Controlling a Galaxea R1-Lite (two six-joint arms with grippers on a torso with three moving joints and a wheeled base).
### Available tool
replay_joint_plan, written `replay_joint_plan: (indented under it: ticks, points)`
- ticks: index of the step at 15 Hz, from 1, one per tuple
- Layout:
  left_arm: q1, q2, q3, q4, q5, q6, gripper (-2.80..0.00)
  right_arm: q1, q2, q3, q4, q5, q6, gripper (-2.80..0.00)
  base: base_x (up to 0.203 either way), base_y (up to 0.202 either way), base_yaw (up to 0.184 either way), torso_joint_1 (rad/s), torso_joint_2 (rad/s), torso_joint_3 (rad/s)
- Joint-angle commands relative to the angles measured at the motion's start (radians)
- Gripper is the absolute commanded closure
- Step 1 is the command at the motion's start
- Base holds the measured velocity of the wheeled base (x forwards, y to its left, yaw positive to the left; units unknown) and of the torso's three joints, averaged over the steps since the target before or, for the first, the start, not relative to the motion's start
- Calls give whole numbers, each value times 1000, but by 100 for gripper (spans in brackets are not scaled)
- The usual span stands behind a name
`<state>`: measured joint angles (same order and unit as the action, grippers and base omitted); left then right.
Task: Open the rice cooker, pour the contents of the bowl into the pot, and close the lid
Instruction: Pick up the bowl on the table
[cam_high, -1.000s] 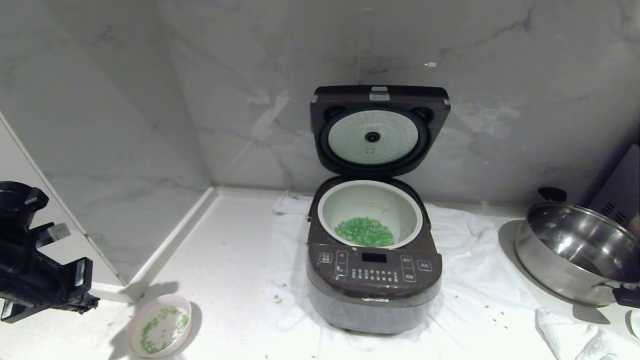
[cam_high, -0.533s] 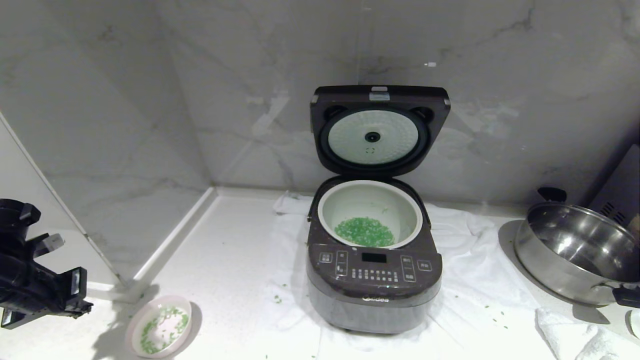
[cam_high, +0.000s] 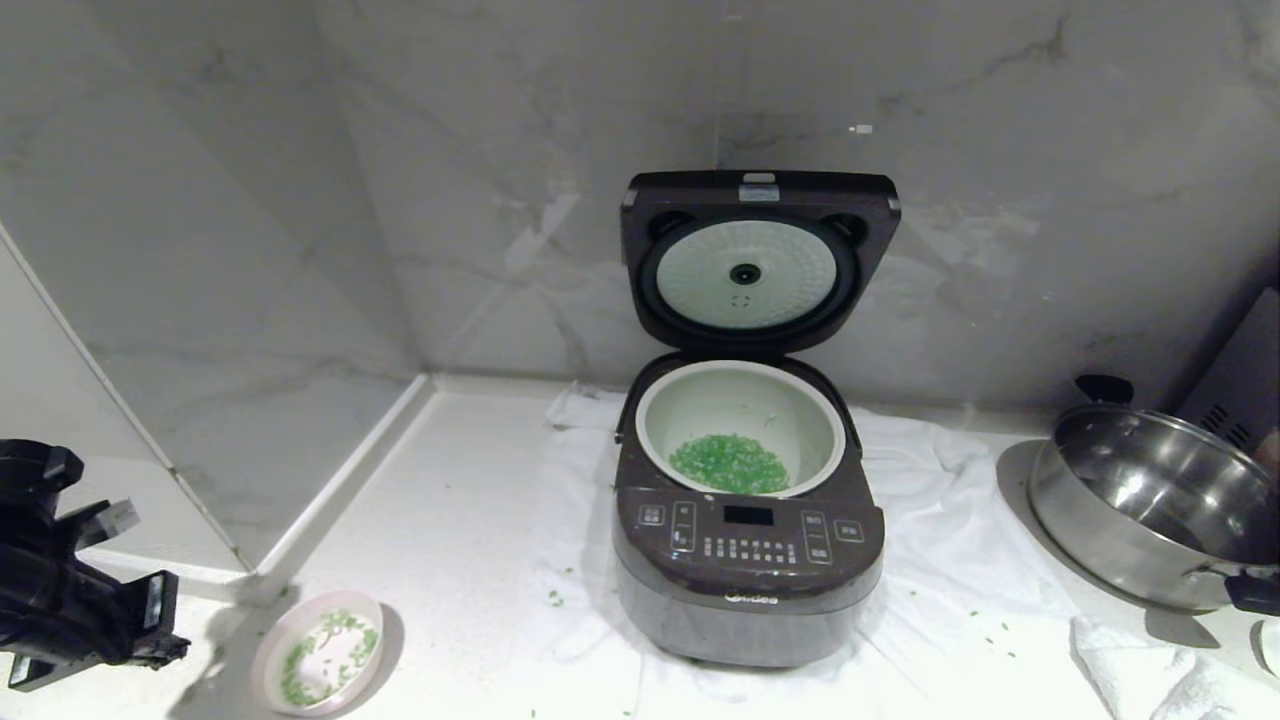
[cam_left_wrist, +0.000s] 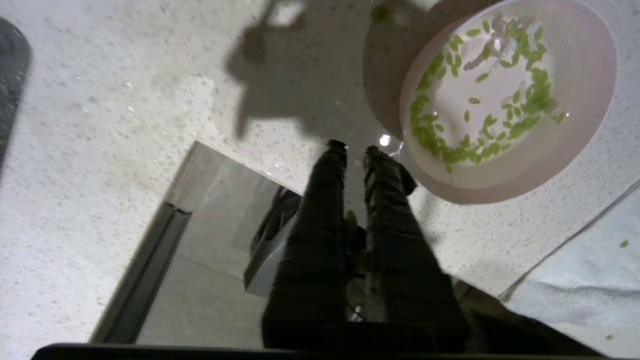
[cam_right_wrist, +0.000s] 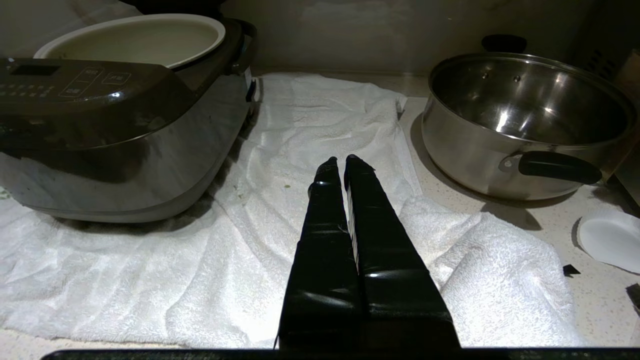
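Marble-look walls meet in a corner behind a pale speckled tabletop.

Item one: rice cooker, standing on a white towel at mid-tabletop, its lid raised upright on the rear hinge, pale plate facing me. The white pot sits inside, a heap of green bits on its floor.

Item two: pink bowl, on bare tabletop to the cooker's front left, well apart from it, upright, with a thin scatter of green bits clinging inside. A few stray bits lie on the towel.

Item three: steel pan with black handles, at the right edge.

My left gripper hangs just beside the bowl's rim, jaws nearly together and holding nothing. My right gripper is parked high in front of the towel, jaws clenched, empty.
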<state>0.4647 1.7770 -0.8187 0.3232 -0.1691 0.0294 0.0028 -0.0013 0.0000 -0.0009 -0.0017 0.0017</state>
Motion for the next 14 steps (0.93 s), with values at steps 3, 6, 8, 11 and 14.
replay_joint_plan:
  ticks: [3,6,8,11,14]
  points:
    - [-44,56,39,-3,-4,3,-280,0,1,0,1,0,0,0,0,0,0,0,0,0]
    - [-67,75,43,-3,-37,-3,-280,0,1,0,-1,0,0,0,0,0,0,0,0,0]
    - [-87,110,48,-45,-41,-7,-280,0,1,0,-1,0,0,0,0,0,0,0,0,0]
    - [-126,152,68,-96,-38,-35,-280,0,1,0,-1,0,0,0,0,0,0,0,0,0]
    - [-139,200,73,-139,-32,-43,-280,0,1,0,0,0,0,0,0,0,0,0,0,0]
